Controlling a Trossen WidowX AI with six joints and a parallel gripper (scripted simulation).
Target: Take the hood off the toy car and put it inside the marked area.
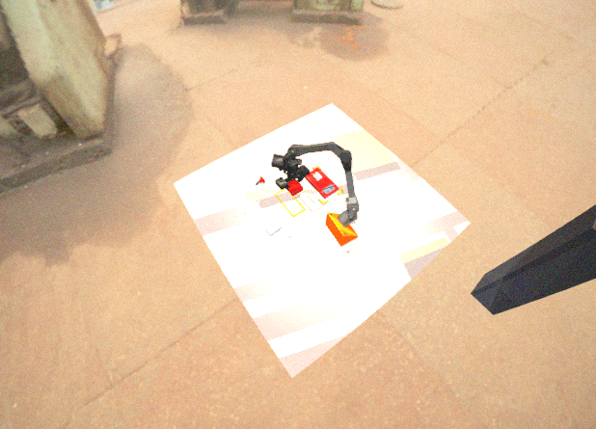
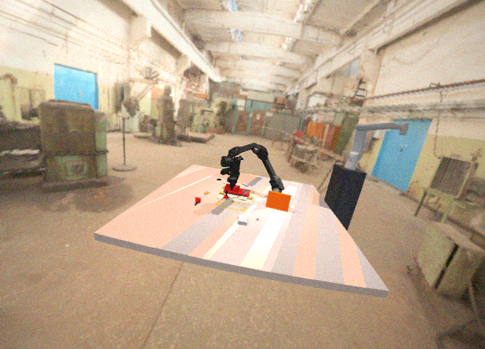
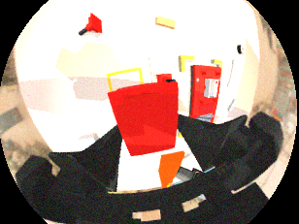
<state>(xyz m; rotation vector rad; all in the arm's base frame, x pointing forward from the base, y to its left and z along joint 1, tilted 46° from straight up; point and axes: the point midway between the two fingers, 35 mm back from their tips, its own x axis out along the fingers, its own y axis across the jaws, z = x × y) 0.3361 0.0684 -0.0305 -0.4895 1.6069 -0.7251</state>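
Note:
The red toy car [image 1: 318,179] [image 2: 244,192] [image 3: 199,103] sits on the table with its front bay exposed. My gripper [image 1: 292,179] [image 2: 232,185] [image 3: 148,120] is shut on the red hood [image 1: 295,188] [image 3: 145,115], with a finger at each side. The hood is held above the table beside the car, on the side of the marked area. The marked area, a thin yellow rectangle [image 1: 284,204] [image 2: 245,208] [image 3: 124,72], lies flat near the car. In the wrist view the hood hides part of it.
A small red piece with a black stem [image 2: 226,196] [image 3: 164,78] lies between car and area. Another red piece [image 1: 261,179] [image 2: 198,200] [image 3: 95,23] lies farther out. An orange bin [image 1: 340,232] [image 2: 278,201] [image 3: 170,168] stands near the arm's base. A pale block [image 1: 273,229] [image 2: 242,220] lies beyond the area.

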